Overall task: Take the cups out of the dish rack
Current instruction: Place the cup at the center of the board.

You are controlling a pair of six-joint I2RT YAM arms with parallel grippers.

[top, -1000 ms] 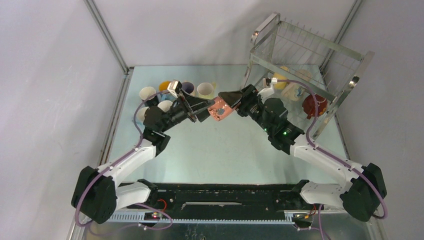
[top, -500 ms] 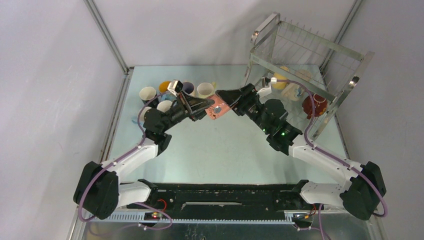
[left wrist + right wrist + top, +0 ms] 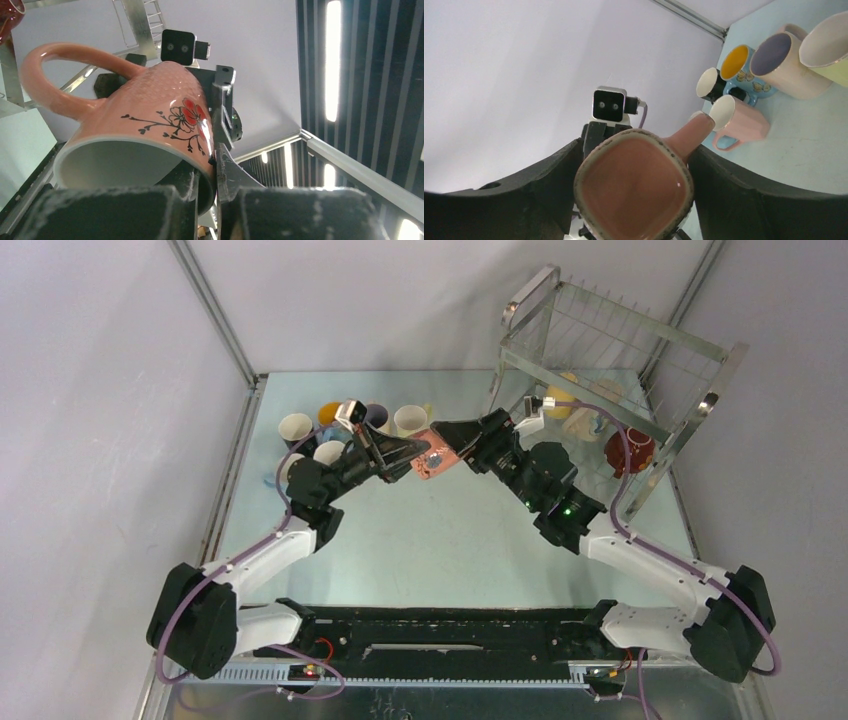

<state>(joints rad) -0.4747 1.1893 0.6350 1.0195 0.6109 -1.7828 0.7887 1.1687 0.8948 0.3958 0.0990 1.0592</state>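
Observation:
A pink cup [image 3: 432, 458] with a flower drawing hangs above the table's middle, between both arms. My left gripper [image 3: 216, 170] is shut on its rim [image 3: 207, 165], one finger inside the cup and one outside. My right gripper [image 3: 634, 167] is opening around the same cup's body, its square base [image 3: 634, 187] filling the gap between the two fingers. The chrome wire dish rack [image 3: 620, 350] stands at the back right, holding a yellow cup [image 3: 562, 400], a pale cup [image 3: 597, 421] and a dark red cup [image 3: 628, 450].
Several cups stand grouped at the back left of the table: a cream one [image 3: 296, 427], a purple-lined one [image 3: 376, 416], a pale yellow one [image 3: 410, 420] and a pink one [image 3: 744, 122]. Metal frame posts [image 3: 215, 315] edge the table.
The left gripper has shut onto the pink cup's rim. The right arm carried the cup slightly left toward it and is now opening its gripper.

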